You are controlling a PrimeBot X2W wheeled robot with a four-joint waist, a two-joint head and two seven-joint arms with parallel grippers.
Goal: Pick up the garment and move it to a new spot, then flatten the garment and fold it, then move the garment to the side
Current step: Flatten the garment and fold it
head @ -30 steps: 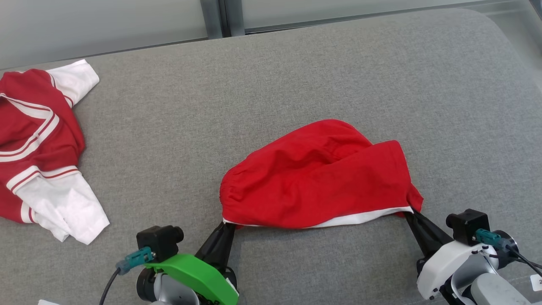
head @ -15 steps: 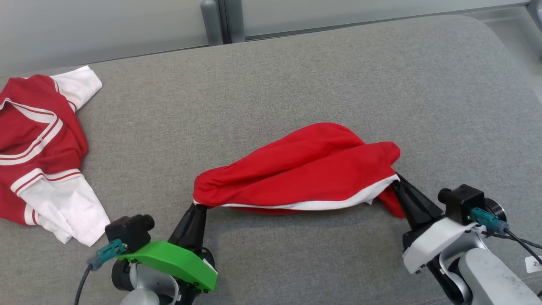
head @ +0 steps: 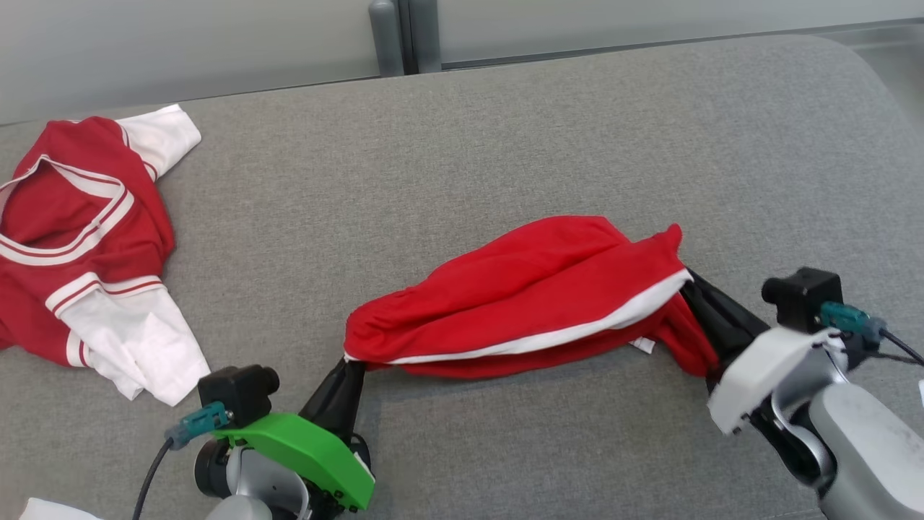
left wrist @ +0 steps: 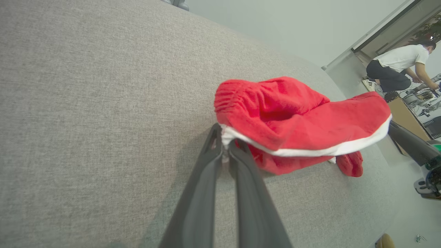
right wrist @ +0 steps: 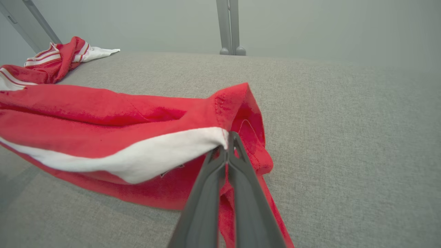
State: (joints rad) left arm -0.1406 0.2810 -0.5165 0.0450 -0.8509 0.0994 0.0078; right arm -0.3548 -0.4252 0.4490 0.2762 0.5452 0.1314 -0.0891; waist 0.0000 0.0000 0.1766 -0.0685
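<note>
Shorts [head: 527, 303], red with a white stripe, were slung across the front middle of the grey cushion [head: 462, 144]. Far left lay a red-and-white jersey [head: 79, 238], well apart. The left gripper [head: 351, 365] was clamped on the gathered waistband end, and the right gripper [head: 689, 278] was pinched tight on the opposite end. The long axis ran left to right, rising toward the right in the head view. The left wrist view caught a person [left wrist: 399, 63] bending over, far off in the room. The right wrist view caught a grey post [right wrist: 230, 27] against a pale wall.

Two garments: shorts [head: 520, 303] at 5 o'clock, jersey [head: 79, 238] at 9. Two grippers: left gripper [head: 351, 362], right gripper [head: 691, 280]. One person [left wrist: 399, 65]. One cushion [head: 505, 144].
</note>
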